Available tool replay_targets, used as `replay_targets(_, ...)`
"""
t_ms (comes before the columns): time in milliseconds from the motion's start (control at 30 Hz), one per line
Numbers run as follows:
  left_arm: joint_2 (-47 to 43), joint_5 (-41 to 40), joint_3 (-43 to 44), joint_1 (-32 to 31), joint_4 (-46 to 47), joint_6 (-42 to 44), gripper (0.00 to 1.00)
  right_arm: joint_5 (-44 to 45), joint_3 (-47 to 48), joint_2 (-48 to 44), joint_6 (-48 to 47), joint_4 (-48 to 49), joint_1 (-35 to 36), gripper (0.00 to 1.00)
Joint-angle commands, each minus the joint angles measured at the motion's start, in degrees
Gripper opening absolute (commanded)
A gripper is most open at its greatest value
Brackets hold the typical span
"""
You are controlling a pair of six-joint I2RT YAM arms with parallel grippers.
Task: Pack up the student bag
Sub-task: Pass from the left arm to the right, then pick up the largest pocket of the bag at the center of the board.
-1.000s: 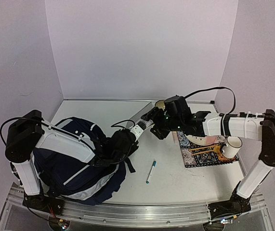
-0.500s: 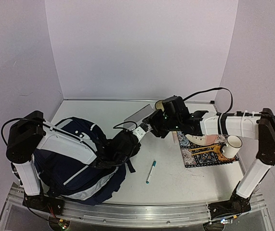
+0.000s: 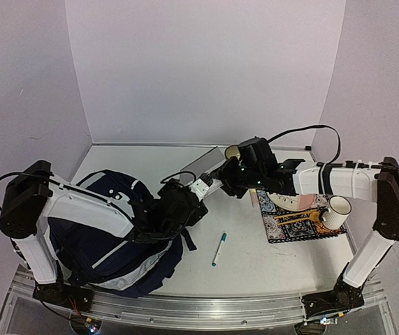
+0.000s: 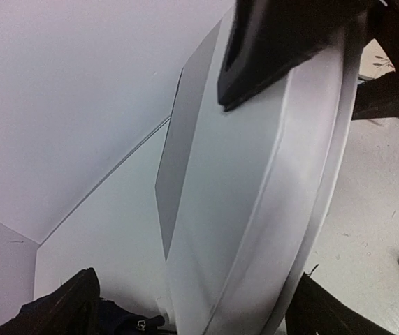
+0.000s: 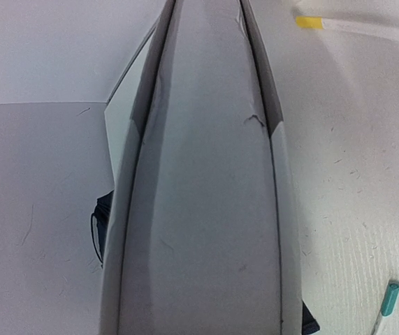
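The student bag (image 3: pixel 108 241), dark navy with pale stripes, lies at the near left under my left arm. A flat grey case (image 3: pixel 202 166) hangs tilted above the table, right of the bag. My right gripper (image 3: pixel 226 176) is shut on its right end; in the left wrist view its black finger (image 4: pixel 269 42) presses on the case (image 4: pixel 255 181). My left gripper (image 3: pixel 200 187) is open at the case's lower end, with its fingertips (image 4: pixel 70 307) wide apart on either side. The case (image 5: pixel 199 209) fills the right wrist view and hides that gripper's fingers.
A teal pen (image 3: pixel 219 249) lies on the table below the case. At the right, a patterned mat (image 3: pixel 300 225) carries a white cup (image 3: pixel 335 213) and a pink item (image 3: pixel 298 203). A yellow-capped marker (image 5: pixel 353 26) lies further back. Walls close in on three sides.
My left jaws have spread open off the grey case. My right jaws have closed on it, and the case has shifted slightly left and lower.
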Motion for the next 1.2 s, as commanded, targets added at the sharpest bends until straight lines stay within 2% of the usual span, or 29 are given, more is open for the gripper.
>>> replay_targets(0,-6.85,0.95,5.55,-0.23,-12.56,-7.33,0.96,-0.1,0.45,-4.7,-5.1,4.4,-1.61,0.29)
replay_targets(133,-7.76,7.33,9.34,-0.14,-29.1,-14.73,0.97,-1.35,-0.8,-5.73,-6.65,6.01,-2.59,0.29)
replay_targets(367,-11.32,20.57,11.69,-0.15,-49.25,-24.64,0.94,-0.82,-2.13,-7.01,-8.53,6.48,-3.5,0.29)
replay_targets(600,-13.29,34.74,13.8,-0.24,-65.87,-33.41,0.84,-1.37,-3.55,-6.88,-7.68,7.03,-3.51,0.28)
replay_targets(900,-18.35,45.69,13.09,-0.22,-69.58,-39.88,0.79,-1.48,-5.2,-7.06,-6.51,8.13,-3.51,0.28)
replay_targets(1167,-15.8,47.91,10.1,-0.24,-70.08,-40.44,0.61,-2.4,-6.65,-7.04,-6.05,9.78,-3.5,0.27)
